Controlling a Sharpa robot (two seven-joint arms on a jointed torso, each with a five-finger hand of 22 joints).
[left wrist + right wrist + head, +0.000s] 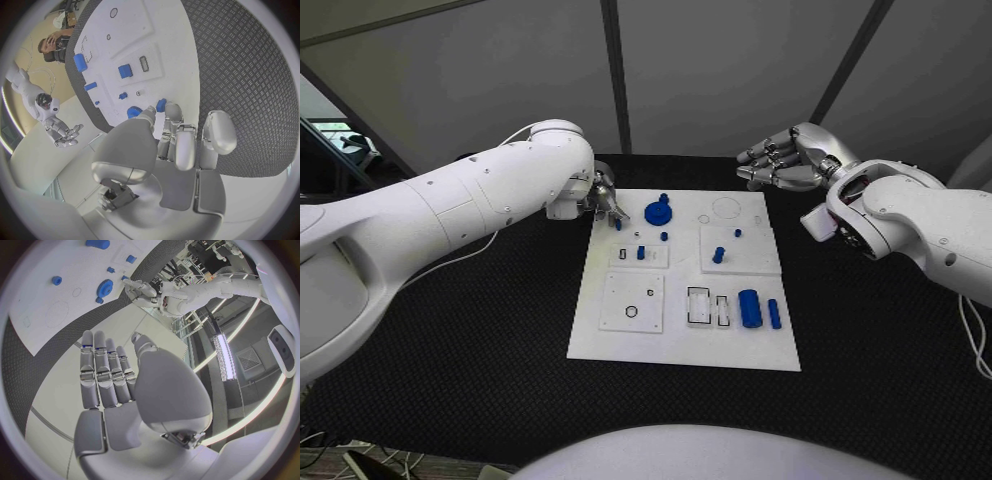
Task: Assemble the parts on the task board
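The task board (678, 340) lay in the middle of the black table (473, 330), a white plate carrying several blue parts. The left hand (600, 198) was at the board's far left corner, and the left wrist view showed its fingertips (164, 111) around a small blue part (160, 104) close to the white surface, though whether it was gripped, and how firmly, was hard to judge from that angle. Just beside it on the board sat a blue gear-like disc with a knob (658, 211). A small blue peg (718, 255) stood nearer the board's middle, and a blue cylinder (749, 307) with a thinner blue bar (775, 314) beside it lay toward the near right side. The right hand (783, 162) hovered beyond the board's far right corner, well apart from the parts, its fingers (103, 372) extended side by side and holding nothing.
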